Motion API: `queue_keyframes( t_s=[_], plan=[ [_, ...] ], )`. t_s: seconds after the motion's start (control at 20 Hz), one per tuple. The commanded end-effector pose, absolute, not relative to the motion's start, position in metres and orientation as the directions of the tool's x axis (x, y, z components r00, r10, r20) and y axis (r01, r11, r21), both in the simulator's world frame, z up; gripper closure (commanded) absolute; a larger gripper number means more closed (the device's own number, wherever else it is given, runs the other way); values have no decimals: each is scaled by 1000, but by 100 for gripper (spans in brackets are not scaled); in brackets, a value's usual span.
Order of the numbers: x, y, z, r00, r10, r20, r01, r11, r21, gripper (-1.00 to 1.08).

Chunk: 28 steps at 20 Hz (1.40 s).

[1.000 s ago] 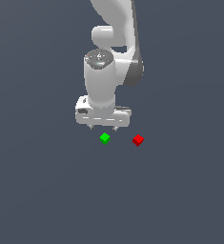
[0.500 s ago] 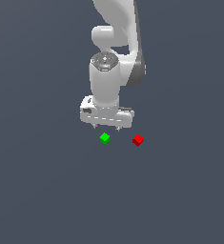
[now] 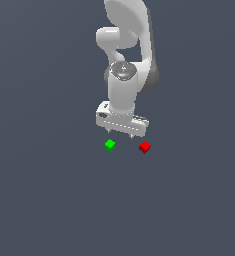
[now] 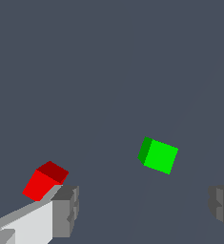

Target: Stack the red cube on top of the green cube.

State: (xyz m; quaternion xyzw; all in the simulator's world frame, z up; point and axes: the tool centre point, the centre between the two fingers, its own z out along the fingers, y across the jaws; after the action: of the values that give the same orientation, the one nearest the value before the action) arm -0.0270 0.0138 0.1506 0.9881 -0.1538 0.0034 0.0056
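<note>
A small red cube (image 3: 145,147) rests on the dark floor, to the exterior view's right of a same-sized green cube (image 3: 109,145). They sit apart, a few cube widths between them. My gripper (image 3: 120,134) hangs above and just behind the two cubes, open, with nothing between its fingers. In the wrist view the green cube (image 4: 158,155) lies between the two fingertips' lines, while the red cube (image 4: 44,180) shows just beyond one fingertip (image 4: 66,211). The gripper (image 4: 144,208) touches neither cube.
Only the plain dark grey floor (image 3: 49,200) surrounds the cubes. The white arm (image 3: 126,60) rises behind the gripper toward the top of the exterior view.
The arm has shifted toward the exterior view's right and slightly down. Both cubes have stayed in place.
</note>
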Motion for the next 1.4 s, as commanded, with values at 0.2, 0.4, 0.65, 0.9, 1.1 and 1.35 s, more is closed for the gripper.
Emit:
queue_keyframes(
  t_s=[0.2, 0.4, 0.65, 0.9, 1.1, 1.35],
  plan=[
    [-37, 43, 132, 908, -419, 7, -419, -908, 8, -92],
    [-41, 61, 120, 874, -486, 6, -486, -874, 6, -92],
    [-44, 84, 106, 824, -566, 5, -566, -824, 5, -92],
    [-44, 108, 92, 769, -640, 3, -640, -769, 3, -92],
    [-42, 123, 83, 729, -684, 2, -684, -729, 2, -92],
    [-40, 136, 75, 692, -722, 1, -722, -692, 1, -92]
  ],
)
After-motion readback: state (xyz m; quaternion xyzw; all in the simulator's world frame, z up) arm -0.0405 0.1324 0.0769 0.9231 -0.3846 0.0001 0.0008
